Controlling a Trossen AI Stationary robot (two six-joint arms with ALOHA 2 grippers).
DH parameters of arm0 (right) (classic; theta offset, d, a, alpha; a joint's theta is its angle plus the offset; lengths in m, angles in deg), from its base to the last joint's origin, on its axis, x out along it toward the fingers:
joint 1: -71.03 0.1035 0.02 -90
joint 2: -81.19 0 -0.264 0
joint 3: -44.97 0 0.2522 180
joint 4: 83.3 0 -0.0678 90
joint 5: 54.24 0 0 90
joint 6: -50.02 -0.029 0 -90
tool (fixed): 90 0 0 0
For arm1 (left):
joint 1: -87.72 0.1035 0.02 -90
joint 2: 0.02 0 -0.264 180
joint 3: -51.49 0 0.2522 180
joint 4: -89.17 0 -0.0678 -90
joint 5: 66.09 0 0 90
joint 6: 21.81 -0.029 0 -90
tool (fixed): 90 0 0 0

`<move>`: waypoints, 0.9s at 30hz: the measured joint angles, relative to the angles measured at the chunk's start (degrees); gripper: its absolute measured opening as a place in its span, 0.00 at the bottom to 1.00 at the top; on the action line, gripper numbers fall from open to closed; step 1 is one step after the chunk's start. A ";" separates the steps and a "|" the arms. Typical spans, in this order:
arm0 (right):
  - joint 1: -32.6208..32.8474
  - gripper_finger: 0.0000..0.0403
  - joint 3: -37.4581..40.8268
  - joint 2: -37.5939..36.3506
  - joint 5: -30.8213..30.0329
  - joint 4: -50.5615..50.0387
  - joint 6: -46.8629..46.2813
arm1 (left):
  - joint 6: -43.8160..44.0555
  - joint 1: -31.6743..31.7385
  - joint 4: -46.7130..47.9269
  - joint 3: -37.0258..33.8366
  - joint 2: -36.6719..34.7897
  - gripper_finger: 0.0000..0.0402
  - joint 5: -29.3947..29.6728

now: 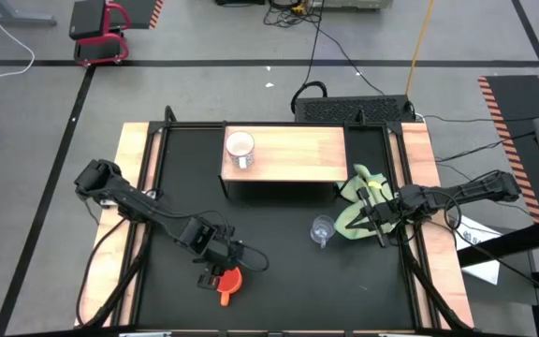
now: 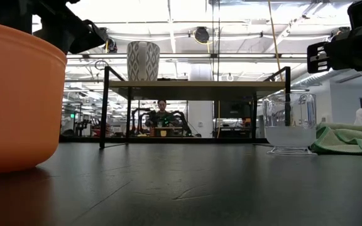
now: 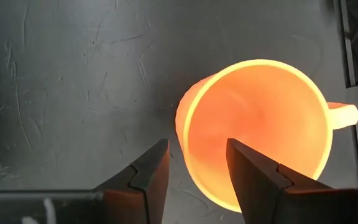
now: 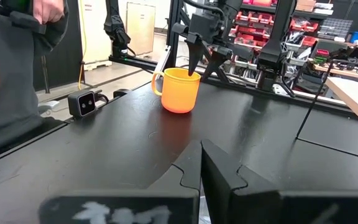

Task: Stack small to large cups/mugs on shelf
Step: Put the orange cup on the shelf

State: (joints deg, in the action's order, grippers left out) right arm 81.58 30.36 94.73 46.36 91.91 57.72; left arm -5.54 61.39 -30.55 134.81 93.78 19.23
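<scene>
left gripper (image 3: 196,163) is hovering open over orange mug (image 3: 260,130) rim | should straddle wall squarely before closing | right gripper (image 4: 201,163) is waiting closed, empty

Yellow-green cloth (image 1: 358,201) crumpled at right side of black table (image 1: 279,281), edge showing low at right in low view (image 2: 351,139). Red-framed cart (image 1: 101,30) on floor beyond table's far left corner. Papers (image 1: 480,251) on floor off right edge. Person in dark top (image 4: 11,81) close by table; small black camera (image 4: 84,102) on tabletop there.
</scene>
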 joint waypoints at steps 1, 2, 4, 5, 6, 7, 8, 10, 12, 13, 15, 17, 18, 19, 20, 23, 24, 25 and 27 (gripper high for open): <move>0.00 0.00 0.00 0.00 0.00 0.00 0.00 | -0.02 0.00 -0.32 -0.34 0.00 0.40 0.01; 0.00 0.00 0.00 0.02 0.01 -0.02 0.00 | -0.02 0.00 -0.43 -0.75 0.00 0.40 0.01; 0.00 0.00 0.00 0.00 -0.01 -0.02 0.00 | -0.02 0.00 -0.98 -1.75 0.00 0.40 0.03; 0.00 0.00 0.00 0.00 -0.01 -0.02 0.00 | 0.00 0.00 -1.43 -2.23 0.00 0.40 0.03; 0.00 0.00 0.00 0.01 -0.01 -0.03 0.02 | 0.00 0.00 -1.73 -2.59 0.00 0.40 0.04; 0.00 0.00 0.00 0.02 -0.01 -0.04 0.02 | 0.00 0.00 -1.79 -2.84 0.00 0.40 0.06; 0.00 0.00 0.00 0.00 -0.01 -0.02 0.04 | 0.00 0.00 -1.79 -3.05 0.00 0.40 0.06; 0.00 0.00 0.00 0.01 -0.01 -0.02 0.04 | 0.00 0.00 -1.83 -3.12 0.00 0.40 0.21; 0.00 0.00 0.00 0.02 -0.01 -0.02 0.04 | -0.06 0.00 -2.14 -3.12 0.00 0.40 0.23; 0.00 0.00 0.00 0.00 -0.01 -0.02 0.04 | -0.09 0.00 -2.28 -3.12 0.00 0.40 0.23; 0.00 0.00 0.00 0.00 -0.01 -0.02 0.04 | -0.07 0.00 -2.26 -3.12 0.00 0.40 0.23; 0.00 0.00 0.00 0.01 0.00 0.00 0.04 | -0.07 0.00 -2.24 -3.12 0.00 0.40 0.23; 0.00 0.00 0.00 0.00 0.00 0.00 0.04 | -0.09 0.00 -2.25 -3.12 0.00 0.40 0.23; 0.00 0.00 0.00 0.00 0.00 0.02 0.04 | -0.13 0.00 -2.24 -3.12 0.00 0.39 0.23; 0.00 0.00 0.00 0.02 0.00 0.02 0.04 | -0.26 0.00 -2.24 -3.12 0.00 0.38 0.23; 0.00 0.00 0.00 0.02 0.00 0.20 0.04 | -0.57 0.00 -2.24 -3.12 0.00 0.32 0.23; 0.00 0.00 0.00 0.00 0.01 0.24 0.04 | -0.63 0.00 -2.23 -3.12 0.00 0.29 0.23; 0.00 0.00 0.00 0.02 -0.01 0.24 0.04 | -0.82 0.00 -2.22 -3.12 0.00 0.26 0.23; 0.00 0.00 0.00 0.02 -0.01 0.24 0.04 | -1.64 0.00 -2.24 -3.12 0.00 0.20 0.23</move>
State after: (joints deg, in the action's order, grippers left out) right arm 81.58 30.36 94.75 46.35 92.15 57.77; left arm -7.18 61.39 -32.79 131.69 93.78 19.46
